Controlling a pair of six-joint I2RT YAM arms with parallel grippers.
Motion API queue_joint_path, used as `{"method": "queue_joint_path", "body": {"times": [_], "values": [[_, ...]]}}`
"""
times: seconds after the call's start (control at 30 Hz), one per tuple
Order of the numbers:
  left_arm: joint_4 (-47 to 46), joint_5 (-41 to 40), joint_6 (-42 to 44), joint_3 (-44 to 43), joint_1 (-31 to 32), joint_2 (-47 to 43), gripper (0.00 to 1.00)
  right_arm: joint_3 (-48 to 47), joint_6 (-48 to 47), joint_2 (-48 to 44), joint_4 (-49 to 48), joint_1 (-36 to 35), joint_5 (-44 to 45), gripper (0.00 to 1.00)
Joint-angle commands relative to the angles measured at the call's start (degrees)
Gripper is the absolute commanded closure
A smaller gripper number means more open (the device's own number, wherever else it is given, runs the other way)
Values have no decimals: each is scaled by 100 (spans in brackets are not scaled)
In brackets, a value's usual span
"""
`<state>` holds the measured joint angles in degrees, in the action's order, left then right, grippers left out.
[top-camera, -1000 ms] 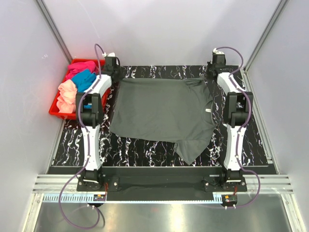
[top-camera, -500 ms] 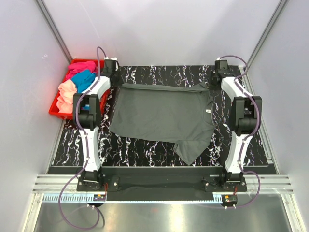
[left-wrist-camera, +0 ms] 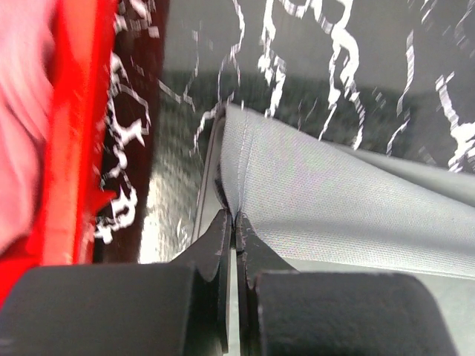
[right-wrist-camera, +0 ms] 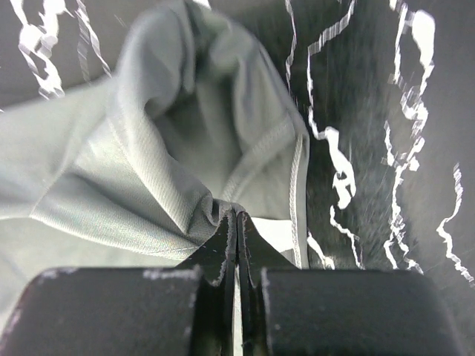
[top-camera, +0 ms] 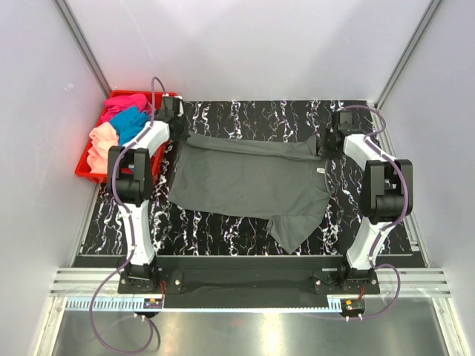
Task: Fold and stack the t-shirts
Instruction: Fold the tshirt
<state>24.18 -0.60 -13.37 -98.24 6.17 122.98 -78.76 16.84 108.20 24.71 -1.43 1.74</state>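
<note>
A: Where is the plain dark grey cloth t-shirt (top-camera: 249, 178)?
B: Spread on the black marbled counter (top-camera: 245, 111), its far edge lifted. The left gripper (left-wrist-camera: 234, 217) is pinched tight on one far corner, the right gripper (right-wrist-camera: 237, 213) on the other.
A: Which step?
B: The first fold, I judge. Next, carry that edge evenly toward the near hem.

Dark grey t-shirt (top-camera: 249, 174) spread out (far edge lifted), coloured t-shirts (top-camera: 122, 122) heaped far-left
</note>
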Motion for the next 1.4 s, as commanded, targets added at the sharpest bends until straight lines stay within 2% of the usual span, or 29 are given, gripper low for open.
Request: {"method": "queue_joint_path", "body": {"times": [0.0,0.3,0.43,0.7,0.8,0.97,1.27,1.33,1.37], "values": [[51,-265,132,199,68,-257,100,351,153,-344,-335,20,-113,100],[-19,-476,62,551,182,-274,100,1257,408,-668,-958,11,-147,100],[-72,-581,71,586,218,-380,100,1346,425,-941,-1144,20,-147,100],[157,-994,53,410,253,-670,100,819,320,-1354,-380,20,-121,100],[350,-1064,97,349,253,-652,100,984,434,-1468,-186,20,-321,100],[455,-1048,132,419,270,-573,100,1574,698,-1811,-511,20,-578,100],[772,-1003,71,437,367,-450,100,2172,856,-1750,-1161,20,-596,98],[868,-1003,53,437,367,-424,89,2251,882,-1715,-1240,20,-526,90],[930,-995,27,411,367,-415,81,2251,891,-1706,-1223,11,-482,86]]}}
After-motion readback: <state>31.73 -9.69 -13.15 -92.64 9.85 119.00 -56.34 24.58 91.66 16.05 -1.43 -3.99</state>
